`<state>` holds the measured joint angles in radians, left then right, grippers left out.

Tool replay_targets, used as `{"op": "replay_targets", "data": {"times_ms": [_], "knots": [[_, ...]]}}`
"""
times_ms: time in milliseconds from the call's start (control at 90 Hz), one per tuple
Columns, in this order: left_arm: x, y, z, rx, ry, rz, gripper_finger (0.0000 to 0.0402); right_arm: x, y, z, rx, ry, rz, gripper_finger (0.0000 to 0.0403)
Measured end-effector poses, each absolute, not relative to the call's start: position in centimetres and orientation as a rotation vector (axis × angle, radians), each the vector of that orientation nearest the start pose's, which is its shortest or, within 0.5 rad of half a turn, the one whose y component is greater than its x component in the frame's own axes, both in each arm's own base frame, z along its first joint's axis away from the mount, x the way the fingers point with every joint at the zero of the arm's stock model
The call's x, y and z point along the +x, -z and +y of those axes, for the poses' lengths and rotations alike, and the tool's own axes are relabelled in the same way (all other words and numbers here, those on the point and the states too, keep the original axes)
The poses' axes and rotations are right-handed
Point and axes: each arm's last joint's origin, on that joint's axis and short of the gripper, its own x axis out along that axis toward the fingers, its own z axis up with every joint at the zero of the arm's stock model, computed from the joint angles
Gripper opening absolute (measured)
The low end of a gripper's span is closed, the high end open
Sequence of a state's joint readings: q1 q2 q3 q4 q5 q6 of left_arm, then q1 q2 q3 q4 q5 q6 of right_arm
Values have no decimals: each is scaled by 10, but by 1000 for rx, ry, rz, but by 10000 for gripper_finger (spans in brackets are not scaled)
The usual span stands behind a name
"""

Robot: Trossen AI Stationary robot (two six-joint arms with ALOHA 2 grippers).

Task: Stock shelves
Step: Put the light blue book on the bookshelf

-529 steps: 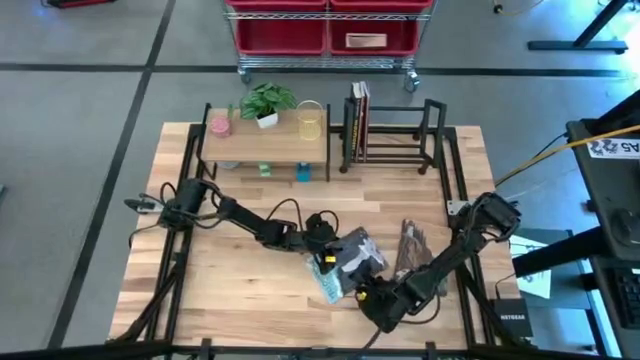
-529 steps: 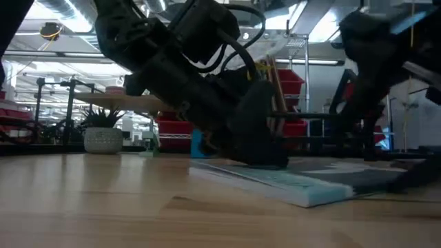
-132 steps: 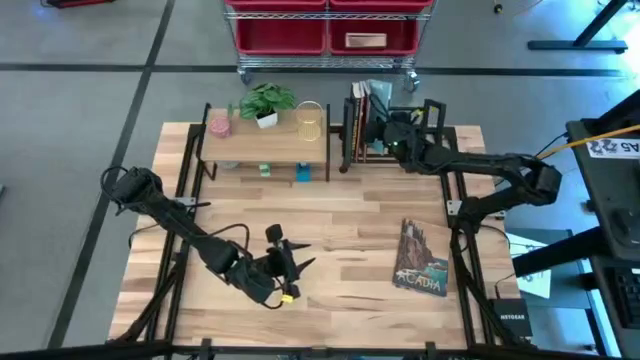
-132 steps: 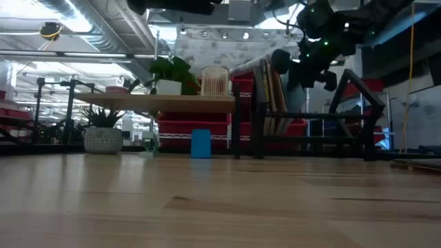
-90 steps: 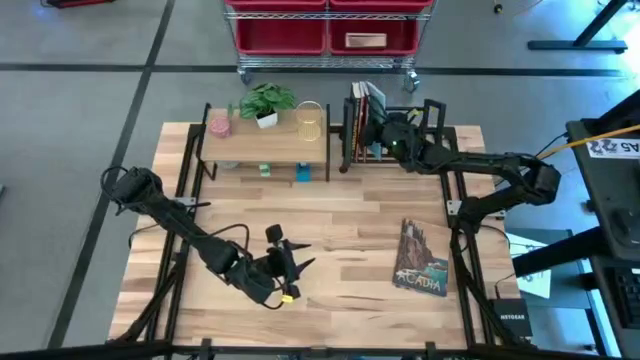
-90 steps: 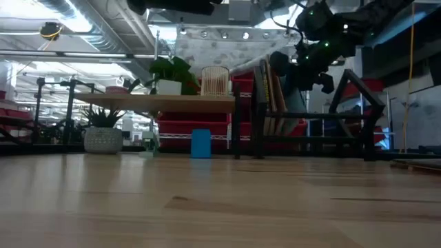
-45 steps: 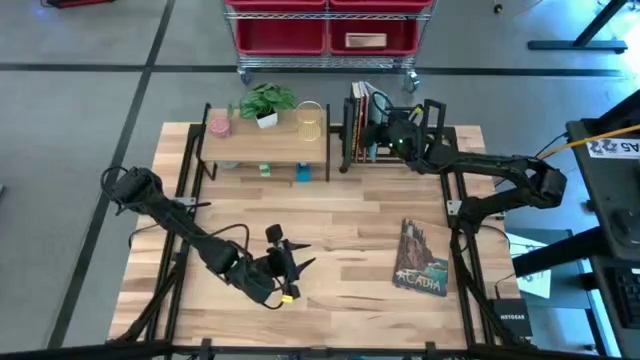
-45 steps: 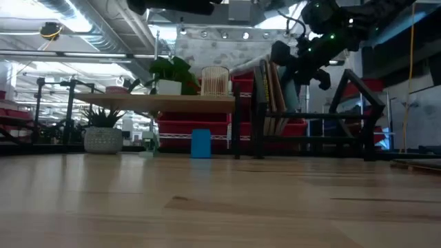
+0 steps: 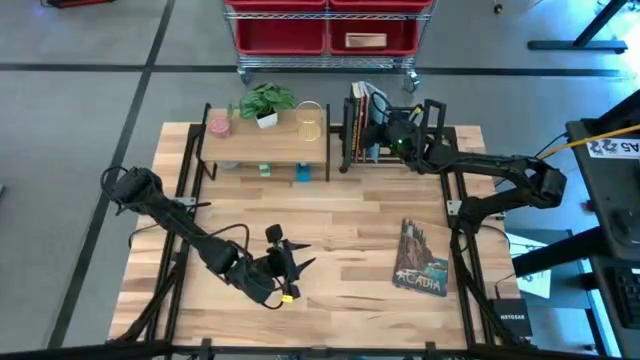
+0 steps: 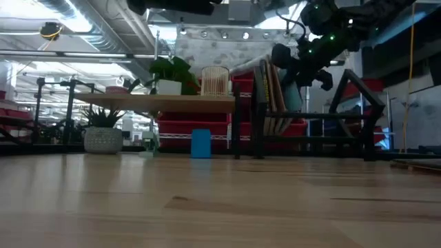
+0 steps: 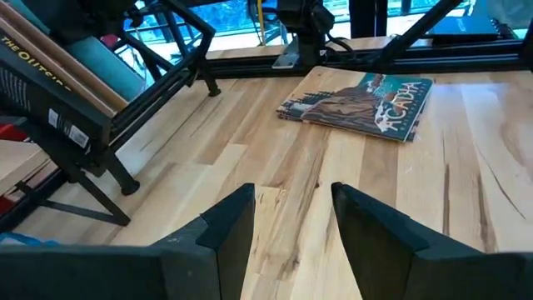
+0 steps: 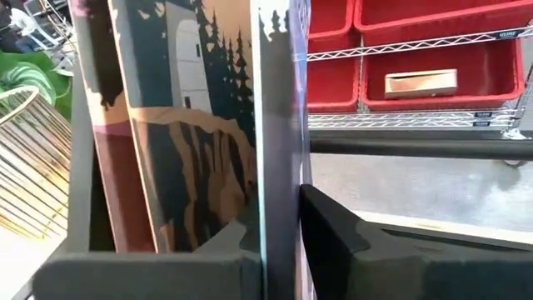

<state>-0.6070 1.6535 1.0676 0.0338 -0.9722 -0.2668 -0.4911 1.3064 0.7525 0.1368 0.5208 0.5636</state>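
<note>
At the rack (image 9: 392, 132), the right gripper (image 9: 381, 133) pinches an upright book (image 12: 271, 125) — one finger (image 12: 329, 225) on each side of it. Other books (image 9: 357, 122) stand in the rack just beside the gripper, on the side toward the shelf (image 9: 265, 138). On top of the shelf are a plant (image 9: 266, 102), a pink cup (image 9: 219, 125) and a yellow wire basket (image 9: 310, 120); a blue box (image 10: 200, 143) and a white pot (image 10: 102, 140) stand on the table beneath it.

Well apart, near the front of the table (image 9: 340, 230), the left gripper (image 11: 287, 218) hovers with its fingers spread and nothing between them. Ahead of it a book named Acadia (image 11: 360, 97) lies flat on the wood. Behind the table stands a cart (image 9: 327, 35) with red bins — gray floor all around.
</note>
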Motion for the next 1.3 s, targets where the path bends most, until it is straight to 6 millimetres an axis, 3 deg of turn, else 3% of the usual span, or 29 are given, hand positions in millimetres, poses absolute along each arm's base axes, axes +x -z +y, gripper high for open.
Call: {"op": "replay_targets", "data": {"times_ms": [256,556,689,1300], "knots": [[302,-237,-180,134,-402,338,153,237,-243,-142,491,1064,160,57],[302,-237,-180,134,-402,338,153,241,-247,-141,475,930,154,182],[302,-237,-180,127,-403,337,153,242,-252,-140,483,884,156,215],[302,-237,-181,126,-400,338,153,244,-291,-137,454,787,436,221]]}}
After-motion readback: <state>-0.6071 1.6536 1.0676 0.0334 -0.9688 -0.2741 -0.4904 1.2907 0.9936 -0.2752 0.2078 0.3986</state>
